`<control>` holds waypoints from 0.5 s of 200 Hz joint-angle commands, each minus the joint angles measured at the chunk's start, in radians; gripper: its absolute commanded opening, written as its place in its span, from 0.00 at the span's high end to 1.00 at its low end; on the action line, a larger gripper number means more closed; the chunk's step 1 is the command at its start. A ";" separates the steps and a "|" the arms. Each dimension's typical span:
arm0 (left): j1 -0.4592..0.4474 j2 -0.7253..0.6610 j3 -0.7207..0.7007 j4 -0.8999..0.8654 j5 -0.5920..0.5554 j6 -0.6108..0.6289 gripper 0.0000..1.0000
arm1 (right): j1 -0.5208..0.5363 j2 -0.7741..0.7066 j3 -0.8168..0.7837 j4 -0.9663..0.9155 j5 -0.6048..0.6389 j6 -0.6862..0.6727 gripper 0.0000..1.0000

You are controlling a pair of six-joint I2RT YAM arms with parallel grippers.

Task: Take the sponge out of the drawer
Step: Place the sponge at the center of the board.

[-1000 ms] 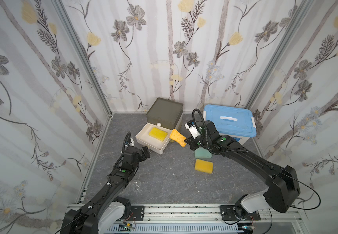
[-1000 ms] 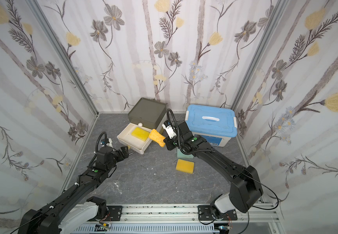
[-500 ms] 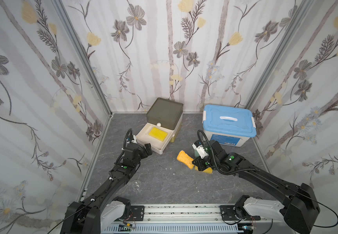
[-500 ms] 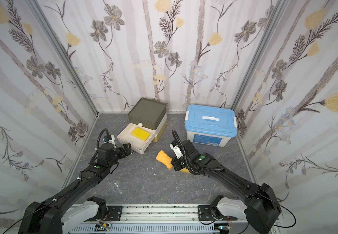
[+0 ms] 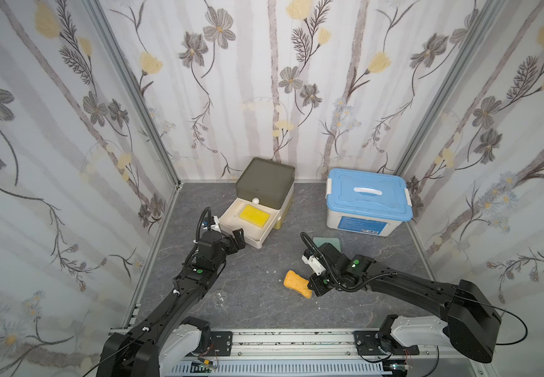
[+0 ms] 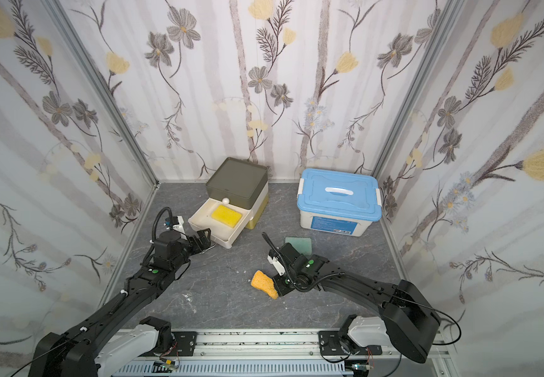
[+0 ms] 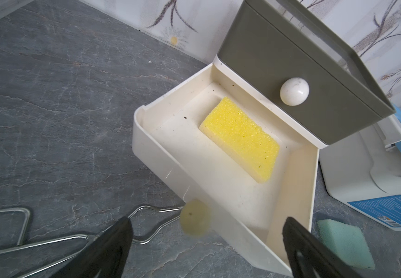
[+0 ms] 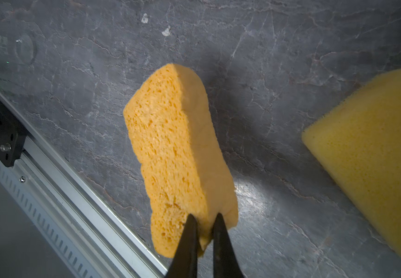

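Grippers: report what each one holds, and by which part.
The right gripper is shut on the orange sponge, its fingers pinching one end. The left gripper is open and holds nothing.

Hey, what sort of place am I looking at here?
Probably a robot test booth: black robot arms mounted on a silver metal rail, floral wallpaper panels boxing in a grey stone-look tabletop.

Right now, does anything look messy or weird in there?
A little. The orange sponge dangles, pinched by one end in the right pincer, off the grey table. White crumbs dot it. A bent metal wire lies beside the open drawer, which has a yellow sponge left inside.
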 commanded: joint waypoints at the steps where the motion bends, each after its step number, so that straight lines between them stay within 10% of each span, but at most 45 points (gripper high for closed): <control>1: 0.000 -0.001 -0.003 0.000 -0.014 0.014 0.00 | 0.018 0.027 -0.001 0.026 0.007 0.016 1.00; 29: -0.001 0.009 -0.001 0.002 -0.017 0.014 0.00 | 0.029 0.059 -0.040 0.037 0.026 0.036 1.00; 100: 0.000 0.018 -0.001 0.004 -0.011 0.020 0.00 | 0.029 0.083 -0.016 0.071 0.094 0.076 0.51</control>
